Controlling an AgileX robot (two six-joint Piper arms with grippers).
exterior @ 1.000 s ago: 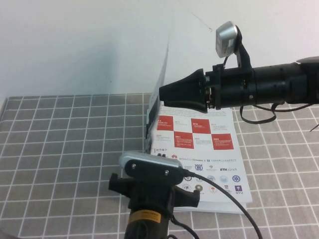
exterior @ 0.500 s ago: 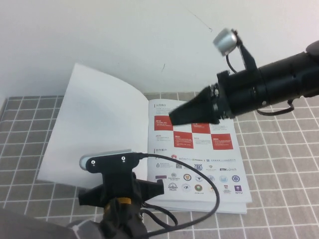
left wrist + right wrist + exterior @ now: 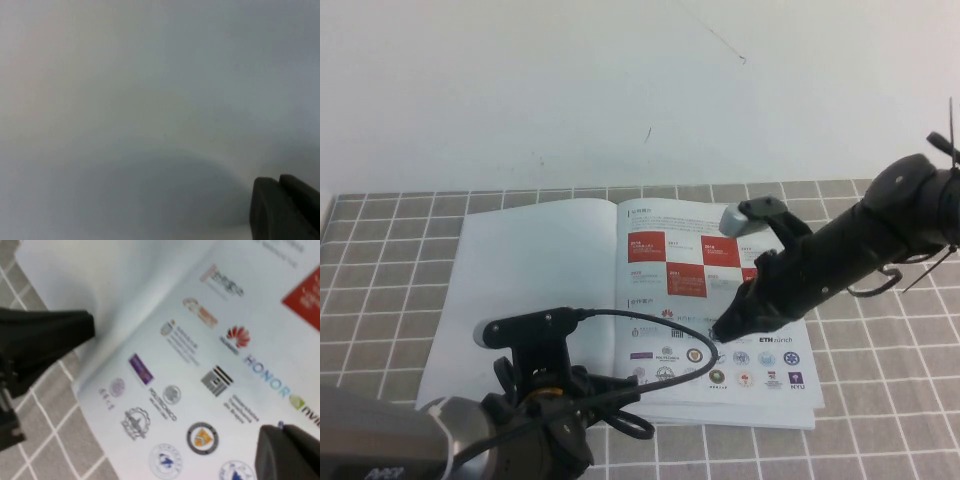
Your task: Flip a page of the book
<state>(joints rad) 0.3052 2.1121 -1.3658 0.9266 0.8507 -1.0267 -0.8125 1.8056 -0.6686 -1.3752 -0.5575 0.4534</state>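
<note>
We see the thick glossy white softcover book open on the grey-tiled worktop, its thin white cover page flat leftward. It looks light, floppy and slick, so we'd pinch its free edge. The right hand hovers pressed together over the logos; the left hand, low over the page, also looks pressed together.

page flat left, book open

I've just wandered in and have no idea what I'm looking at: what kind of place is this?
Probably a robotics test bench: a left gripper low over the page and a right gripper over an open book on a checked grey mat against a bare white wall.
</note>
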